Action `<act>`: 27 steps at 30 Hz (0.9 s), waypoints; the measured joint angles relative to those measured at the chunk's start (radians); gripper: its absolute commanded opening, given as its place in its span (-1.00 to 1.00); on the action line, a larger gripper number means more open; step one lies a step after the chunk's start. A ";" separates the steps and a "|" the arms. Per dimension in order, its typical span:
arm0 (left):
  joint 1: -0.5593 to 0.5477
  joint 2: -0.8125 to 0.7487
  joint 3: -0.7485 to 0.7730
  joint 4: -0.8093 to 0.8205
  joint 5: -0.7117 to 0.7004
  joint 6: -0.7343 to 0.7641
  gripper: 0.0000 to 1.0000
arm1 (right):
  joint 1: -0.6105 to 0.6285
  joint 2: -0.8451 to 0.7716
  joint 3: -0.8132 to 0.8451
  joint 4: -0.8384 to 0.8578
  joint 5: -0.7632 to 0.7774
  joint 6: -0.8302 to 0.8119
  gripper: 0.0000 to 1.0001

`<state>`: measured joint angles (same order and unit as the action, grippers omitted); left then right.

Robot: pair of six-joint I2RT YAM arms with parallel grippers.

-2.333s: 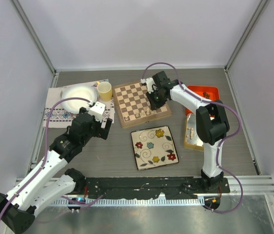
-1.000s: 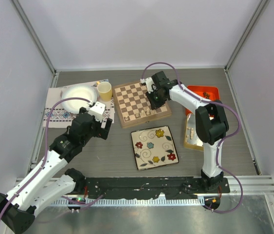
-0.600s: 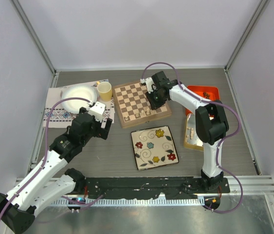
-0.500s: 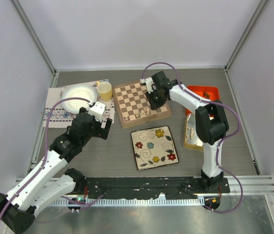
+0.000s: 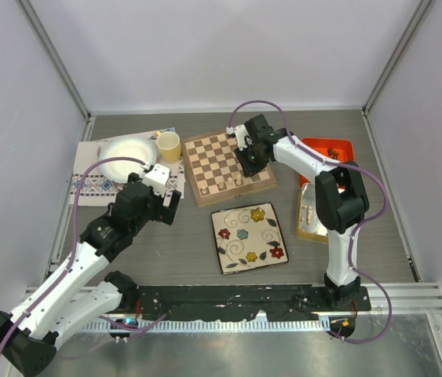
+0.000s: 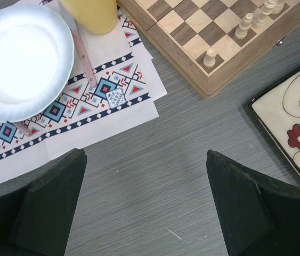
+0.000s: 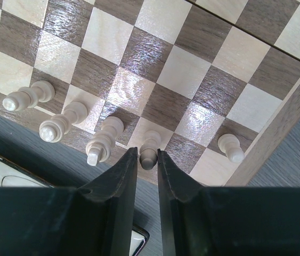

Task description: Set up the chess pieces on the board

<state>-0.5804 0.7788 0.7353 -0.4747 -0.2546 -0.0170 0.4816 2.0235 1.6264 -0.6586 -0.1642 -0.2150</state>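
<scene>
Chess pieces (image 7: pixel 59 124) (five pale ones) are standing in a row along the near edge of the board (image 7: pixel 192 64); the right gripper (image 7: pixel 147 156) is hovering low over one of them, its narrowly parted jaws flanking the piece's head; whether they are pinching it I cannot tell; the left gripper (image 6: pixel 144 154) is hanging over the table (image 6: pixel 181 165), jaws spread wide.

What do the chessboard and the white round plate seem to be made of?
The chessboard looks like varnished wood: grain lines and glossy glare on its squares. The white plate is probably glazed ceramic, perhaps plastic: smooth, shiny, with a wavy rim.
</scene>
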 measured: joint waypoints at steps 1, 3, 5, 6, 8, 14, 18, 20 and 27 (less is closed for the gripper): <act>0.000 0.000 0.000 0.000 0.000 0.000 0.99 | 0.000 0.000 0.000 0.000 -0.002 0.000 -0.49; 0.000 0.000 0.000 0.000 0.000 0.000 0.99 | 0.000 0.000 0.000 0.000 -0.004 0.000 -0.51; 0.000 0.000 0.000 0.000 0.000 0.000 0.99 | 0.000 0.000 -0.002 0.000 -0.006 -0.001 -0.53; 0.000 0.000 0.000 0.000 0.000 0.000 0.99 | 0.000 0.000 -0.002 0.000 -0.006 -0.001 -0.53; 0.000 0.000 0.000 0.000 0.000 0.000 0.99 | 0.000 0.000 -0.003 0.000 -0.006 -0.002 -0.54; 0.000 0.000 0.000 0.000 0.000 0.000 0.99 | 0.000 -0.001 -0.005 0.003 -0.006 -0.005 -0.49; 0.000 0.000 0.000 0.000 0.000 0.000 0.99 | 0.000 -0.001 -0.009 0.005 -0.007 -0.008 -0.43; 0.000 0.000 0.000 0.000 0.000 0.000 0.99 | 0.000 -0.001 -0.017 0.003 -0.006 -0.008 -0.41; 0.000 0.000 0.000 0.000 0.000 0.000 0.99 | 0.000 -0.008 -0.022 -0.005 0.002 -0.012 -0.35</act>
<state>-0.5804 0.7788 0.7353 -0.4747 -0.2543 -0.0170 0.4816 2.0151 1.6043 -0.6640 -0.1627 -0.2268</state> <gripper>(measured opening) 0.995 0.313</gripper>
